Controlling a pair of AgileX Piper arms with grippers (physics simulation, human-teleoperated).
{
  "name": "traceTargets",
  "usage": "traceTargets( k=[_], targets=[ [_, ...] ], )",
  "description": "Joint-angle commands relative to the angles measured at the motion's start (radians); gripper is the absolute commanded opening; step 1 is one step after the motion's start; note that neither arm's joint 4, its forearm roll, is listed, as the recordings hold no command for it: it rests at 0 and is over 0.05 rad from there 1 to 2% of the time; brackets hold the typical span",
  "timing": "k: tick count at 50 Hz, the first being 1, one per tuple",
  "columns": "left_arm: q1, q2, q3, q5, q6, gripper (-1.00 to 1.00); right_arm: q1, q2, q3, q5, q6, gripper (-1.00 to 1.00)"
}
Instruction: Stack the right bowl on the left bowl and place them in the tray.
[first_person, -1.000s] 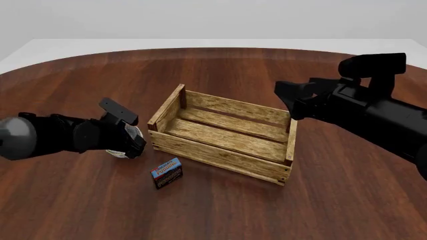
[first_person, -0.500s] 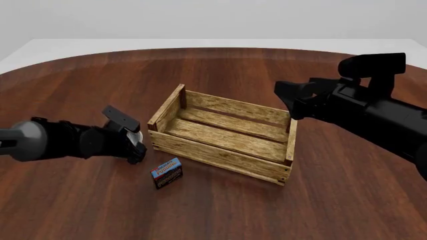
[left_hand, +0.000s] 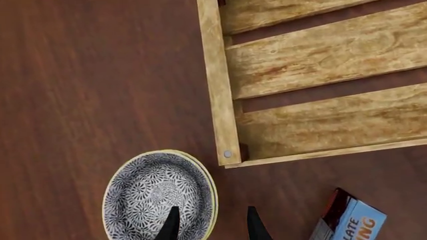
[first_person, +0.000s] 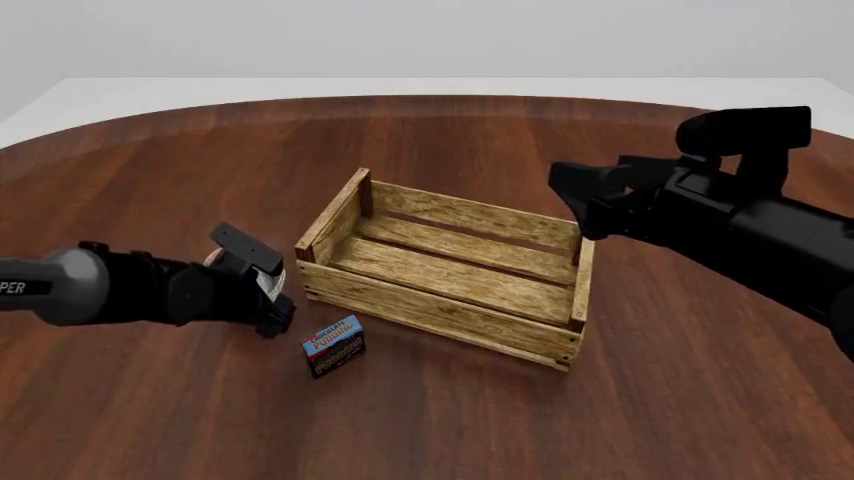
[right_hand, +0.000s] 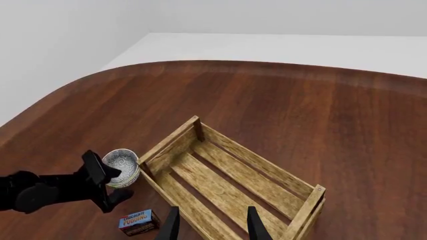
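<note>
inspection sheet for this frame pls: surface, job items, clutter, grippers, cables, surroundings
Surface: dark wooden table, rounded far edge.
Job's things: speckled bowls look stacked, a double rim shows; they sit on the table beside the tray's corner, outside it. Tray, a slatted wooden crate, holds nothing.
Clutter: small red-and-blue box in front of the tray.
Grippers: left gripper open, one finger over the bowls, the other outside the rim. Right gripper open, raised above the tray's right end, holding nothing.
Cables: nothing seen.
Surroundings: plain pale floor and walls.
</note>
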Motion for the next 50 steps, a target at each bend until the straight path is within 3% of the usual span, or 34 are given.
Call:
traceTargets(
  k=[1, 30, 31, 50],
  targets=[
    [0.009, 0.076, -0.015, -0.054, -0.068, 1.00, 0.000, -0.004, -0.001, 0.003, -0.001, 1.00],
    [0.004, 0.119, 0.003, -0.092, -0.087, 1.00, -0.001, -0.009, -0.002, 0.007, 0.000, 1.00],
    [0.008, 0.106, 0.003, -0.091, -0.092, -1.00, -0.002, -0.009, -0.003, 0.007, 0.000, 1.00],
    [0.007, 0.060, 0.010, -0.069, -0.092, -1.00, 0.000, -0.014, -0.001, 0.008, -0.001, 1.00]
  ],
)
